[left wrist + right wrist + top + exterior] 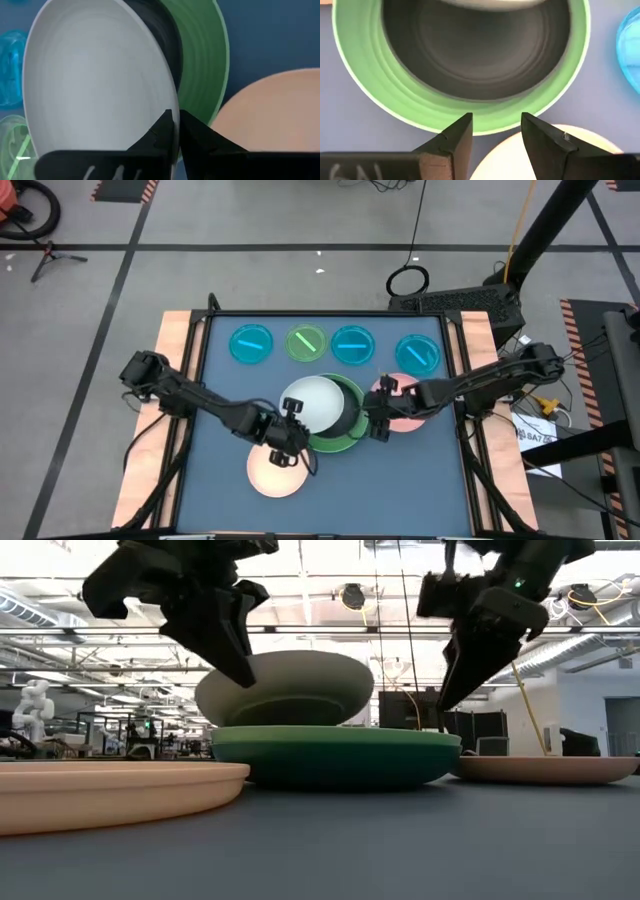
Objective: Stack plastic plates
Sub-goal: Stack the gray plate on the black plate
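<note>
1. Left gripper is pinched shut on the near-left rim of the pale grey plate, holding it tilted above the stack in the table's middle; the low view shows that plate lifted clear of the green plate's rim.
2. Right gripper hangs with its fingers spread and empty, just right of the stack, over the gap between it and the pink plate.
3. Partly under the held plate lies the dark grey plate, nested in the green plate. So the coming move looks like a shift right and a lowering, and the left arm alone carries it.
4. Cream plate lies near and left of the stack, close under the left gripper.
5. Four small translucent plates, three cyan and one lime, sit in a row along the far edge of the blue table.
6. All the larger plates are round, shallow, matte and faintly ringed.
</note>
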You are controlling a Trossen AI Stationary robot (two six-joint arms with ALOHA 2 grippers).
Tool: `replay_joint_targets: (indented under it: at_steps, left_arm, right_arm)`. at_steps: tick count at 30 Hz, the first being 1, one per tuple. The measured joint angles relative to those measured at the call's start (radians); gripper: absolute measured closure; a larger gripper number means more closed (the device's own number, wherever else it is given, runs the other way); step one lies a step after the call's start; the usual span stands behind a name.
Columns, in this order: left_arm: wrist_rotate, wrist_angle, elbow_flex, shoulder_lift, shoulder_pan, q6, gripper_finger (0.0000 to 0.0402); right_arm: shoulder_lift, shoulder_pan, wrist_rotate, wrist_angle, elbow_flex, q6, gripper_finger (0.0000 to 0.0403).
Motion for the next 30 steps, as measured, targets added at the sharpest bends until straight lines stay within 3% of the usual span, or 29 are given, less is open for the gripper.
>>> replay_joint_targets:
  at_steps: [17, 30]
  left_arm:
    - [0.038, 0.089, 0.0, 0.001, 0.044, 0.087, 0.0376]
    - [0.076, 0.101, 0.0, 0.001, 0.044, 0.081, 0.0372]
  right_arm:
    - [-0.091, 0.152, 0.22, -0.011, 0.0, 0.002, 0.0243]
    - [-0.091, 0.153, 0.226, -0.011, 0.0, 0.001, 0.0243]
